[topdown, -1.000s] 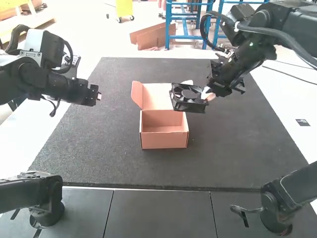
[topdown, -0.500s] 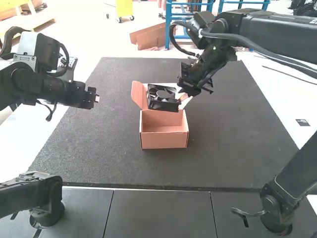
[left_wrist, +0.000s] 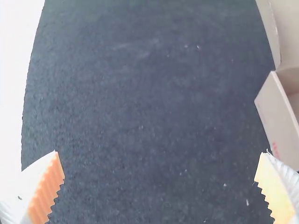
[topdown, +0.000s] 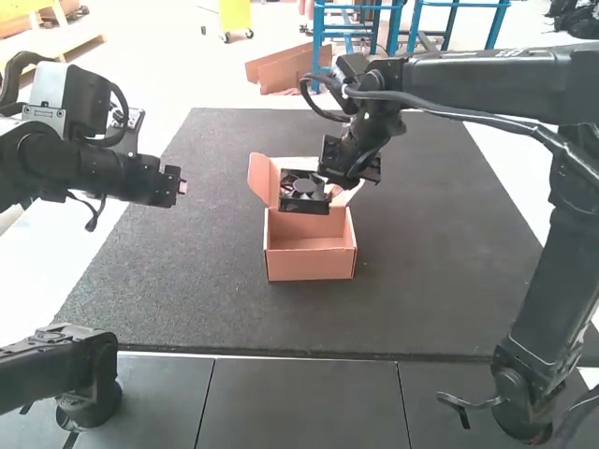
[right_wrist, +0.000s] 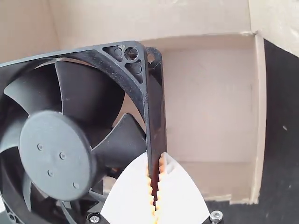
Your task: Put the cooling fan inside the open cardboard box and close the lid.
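From up high the right gripper's [topdown: 339, 182] tips are mostly lost behind the cooling fan [topdown: 304, 191]. The front wall of the cardboard box [topdown: 310, 245] hides most of the inside, so can't tell from there whether fan touches cardboard. That arm's wrist cam helps: white ribbed fingers [right_wrist: 126, 196] w/ orange pads are clenched on one edge of the fan's frame. The fan is held roughly flat (its far side is cut off by the view's border). It hangs over the box opening, toward the rear, w/ plain cardboard floor showing beneath it, so not set down yet.

Box sits approx mid black mat [topdown: 168, 271], top open, a flap [topdown: 259, 180] standing up at its rear left corner.

Left gripper [topdown: 178, 183] hangs over the mat well left of the box. Its jaws are released, orange pads [left_wrist: 44, 186] wide apart w/ bare mat btwn them. Just a corner of the box pokes into its wrist cam, rest cut off.
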Controlling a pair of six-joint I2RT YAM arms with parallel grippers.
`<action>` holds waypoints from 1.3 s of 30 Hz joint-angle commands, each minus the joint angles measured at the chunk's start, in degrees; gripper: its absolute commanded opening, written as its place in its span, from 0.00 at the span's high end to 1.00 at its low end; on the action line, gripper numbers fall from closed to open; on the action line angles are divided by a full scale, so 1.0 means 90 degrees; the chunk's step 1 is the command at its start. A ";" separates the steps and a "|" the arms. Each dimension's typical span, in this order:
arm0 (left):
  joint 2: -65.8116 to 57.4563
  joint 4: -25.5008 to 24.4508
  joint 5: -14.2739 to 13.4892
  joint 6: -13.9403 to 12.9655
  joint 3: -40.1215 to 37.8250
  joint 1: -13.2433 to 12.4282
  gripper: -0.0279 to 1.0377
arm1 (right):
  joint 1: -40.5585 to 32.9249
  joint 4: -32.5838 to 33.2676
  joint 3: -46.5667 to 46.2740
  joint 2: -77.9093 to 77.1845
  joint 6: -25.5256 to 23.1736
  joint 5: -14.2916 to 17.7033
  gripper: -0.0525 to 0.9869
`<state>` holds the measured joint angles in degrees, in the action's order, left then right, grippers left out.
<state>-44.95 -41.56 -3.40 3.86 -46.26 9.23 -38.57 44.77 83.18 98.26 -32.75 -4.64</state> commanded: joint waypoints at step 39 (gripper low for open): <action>-0.0211 0.0272 0.0007 -0.0048 -0.0446 -0.0030 0.06 | -0.0041 -0.1137 -0.0902 0.0791 0.0622 -0.0099 0.65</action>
<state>-46.98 -39.57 -3.40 3.86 -47.88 9.23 -38.57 34.87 73.73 106.02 -27.38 -4.27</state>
